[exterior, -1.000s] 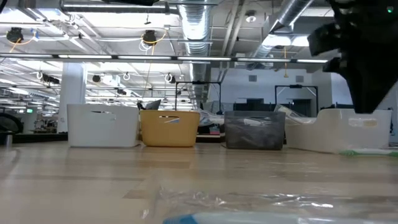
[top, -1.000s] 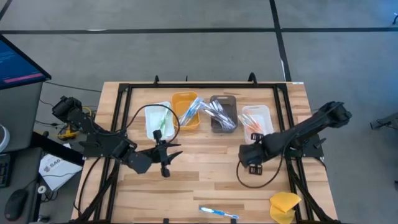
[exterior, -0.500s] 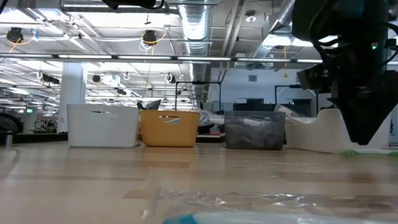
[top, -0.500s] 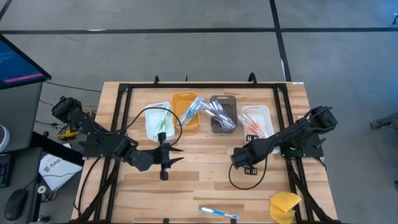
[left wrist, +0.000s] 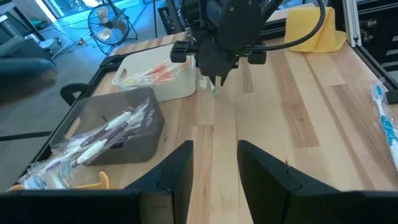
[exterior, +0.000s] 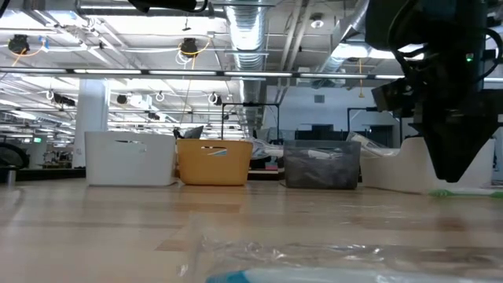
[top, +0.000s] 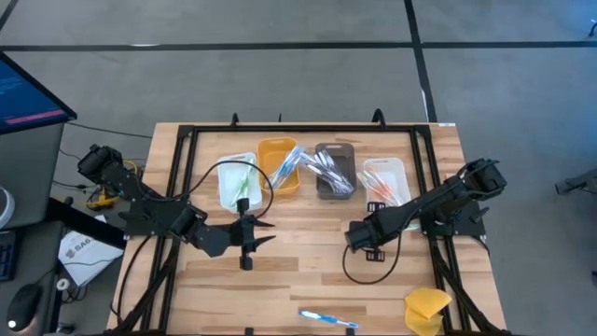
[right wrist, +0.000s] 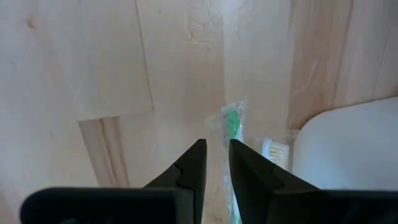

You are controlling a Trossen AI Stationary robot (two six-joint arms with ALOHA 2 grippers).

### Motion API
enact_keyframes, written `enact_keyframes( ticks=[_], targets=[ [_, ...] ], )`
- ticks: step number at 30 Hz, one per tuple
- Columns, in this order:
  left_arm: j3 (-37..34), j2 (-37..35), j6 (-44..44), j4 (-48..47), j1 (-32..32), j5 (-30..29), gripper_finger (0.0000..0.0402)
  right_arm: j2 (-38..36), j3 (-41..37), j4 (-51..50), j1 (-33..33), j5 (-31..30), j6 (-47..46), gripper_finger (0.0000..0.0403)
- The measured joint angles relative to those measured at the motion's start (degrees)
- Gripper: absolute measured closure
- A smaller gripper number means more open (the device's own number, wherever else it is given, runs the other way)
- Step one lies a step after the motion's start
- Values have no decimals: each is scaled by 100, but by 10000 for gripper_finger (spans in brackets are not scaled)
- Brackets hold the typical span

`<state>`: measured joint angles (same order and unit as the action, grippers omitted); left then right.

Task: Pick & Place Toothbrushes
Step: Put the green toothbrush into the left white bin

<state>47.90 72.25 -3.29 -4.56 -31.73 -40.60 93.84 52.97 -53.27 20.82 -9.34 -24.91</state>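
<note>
A green toothbrush [right wrist: 232, 122] in a clear wrapper lies flat on the wood beside the right white bin [right wrist: 348, 137]. My right gripper [right wrist: 215, 155] points down just above it, its fingers a narrow gap apart with nothing between them. In the low view its tip [exterior: 454, 174] hangs a little above the toothbrush [exterior: 452, 192]. A blue toothbrush [top: 328, 319] lies by the near edge. My left gripper [left wrist: 216, 163] stands open over mid-table [top: 250, 241], holding nothing. Several wrapped toothbrushes fill the bins.
Four bins stand in a row at the far side: white [top: 224, 173], yellow [top: 269, 147], grey [top: 322, 149], white [top: 403, 168]. A yellow sponge [top: 427, 308] sits at the near right corner. A black frame [top: 187, 140] rims the table.
My right gripper has come down toward the table and shifted a little toward the table's left, then kept still for the last half second. My left gripper has swung slightly in place. No toothbrush has moved.
</note>
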Motion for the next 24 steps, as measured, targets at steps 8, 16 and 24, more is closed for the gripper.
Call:
enact_keyframes(
  ticks=[8, 16, 24],
  targets=[
    [0, 0, 0, -9, 0, 0, 284, 0, 0, 10, 0, -114, -2, 302],
    [0, 0, -2, -13, 0, -2, 284, 0, 0, 3, 0, -164, 0, 225],
    [0, 0, -2, -14, 0, -2, 284, 2, 0, 132, -43, -168, 264, 198]
  ],
)
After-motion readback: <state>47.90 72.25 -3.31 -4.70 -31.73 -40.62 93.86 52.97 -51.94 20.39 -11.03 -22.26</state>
